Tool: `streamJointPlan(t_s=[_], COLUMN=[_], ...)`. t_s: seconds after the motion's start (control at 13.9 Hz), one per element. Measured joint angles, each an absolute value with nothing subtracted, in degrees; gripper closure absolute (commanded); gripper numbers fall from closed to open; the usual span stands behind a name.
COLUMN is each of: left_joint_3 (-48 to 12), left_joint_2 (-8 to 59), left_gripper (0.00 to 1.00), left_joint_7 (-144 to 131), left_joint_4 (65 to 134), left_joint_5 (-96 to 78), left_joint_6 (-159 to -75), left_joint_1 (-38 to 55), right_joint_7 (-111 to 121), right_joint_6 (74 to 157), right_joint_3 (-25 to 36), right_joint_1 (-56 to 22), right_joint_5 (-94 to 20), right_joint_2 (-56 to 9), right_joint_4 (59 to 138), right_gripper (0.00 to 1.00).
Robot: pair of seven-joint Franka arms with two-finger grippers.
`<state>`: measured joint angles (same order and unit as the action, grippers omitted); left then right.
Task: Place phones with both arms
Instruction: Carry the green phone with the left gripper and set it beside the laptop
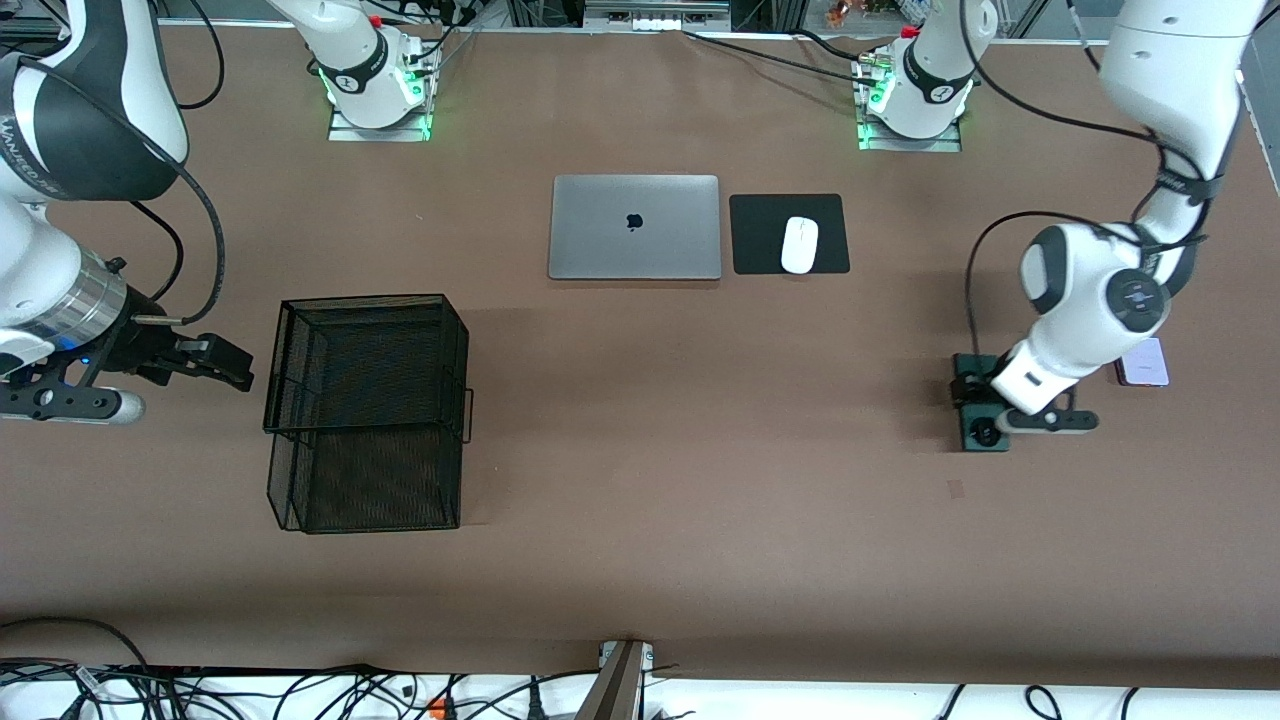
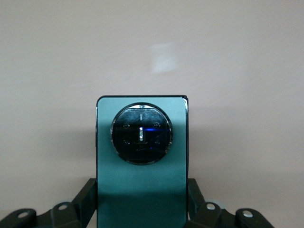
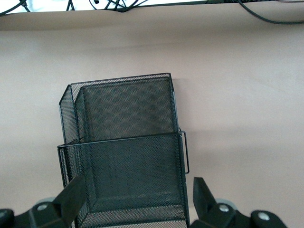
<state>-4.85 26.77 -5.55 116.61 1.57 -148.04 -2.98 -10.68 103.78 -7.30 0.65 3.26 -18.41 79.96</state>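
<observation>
My left gripper (image 2: 141,202) clamps the dark-green phone (image 2: 141,156) — right gripper (image 3: 137,197) open over the mesh basket (image 3: 126,156) — laptop (image 1: 634,227) bears an apple logo

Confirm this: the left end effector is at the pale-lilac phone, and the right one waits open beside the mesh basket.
Wrong phone. The left wrist view shows the left end effector around the dark-green phone; the pale-lilac phone lies beside it. The right end effector does wait open beside the mesh basket.

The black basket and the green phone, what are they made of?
The black basket looks like thin metal wire mesh, painted matte black: you can see through its tiny holes. The green phone, with the left gripper around it, seems to have a smooth, slightly shiny glass or plastic back and a glossy glass camera ring.
</observation>
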Motion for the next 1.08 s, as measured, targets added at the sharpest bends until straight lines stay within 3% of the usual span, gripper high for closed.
streamJointPlan(t_s=[0.5, 0.79, 1.08], left_joint_3=[-5.2, -5.1, -4.7], left_joint_2=[34.4, 39.4, 46.0], left_gripper=[1.0, 1.0, 1.0], left_joint_7=[-30.7, -43.6, -49.4], left_joint_4=[105.4, 93.3, 83.8], left_joint_5=[1.6, 1.6, 1.6], left_joint_6=[-142.9, -136.0, -135.0], left_joint_1=[16.4, 26.5, 33.9], right_joint_7=[-10.7, -10.7, -10.7], right_joint_6=[103.8, 103.8, 103.8], right_joint_3=[-7.3, -7.3, -7.3], right_joint_1=[0.6, 0.6, 0.6], right_joint_5=[3.3, 3.3, 3.3], right_joint_2=[-18.4, -18.4, -18.4], right_joint_4=[80.0, 80.0, 80.0], right_gripper=[0.0, 0.0, 0.0])
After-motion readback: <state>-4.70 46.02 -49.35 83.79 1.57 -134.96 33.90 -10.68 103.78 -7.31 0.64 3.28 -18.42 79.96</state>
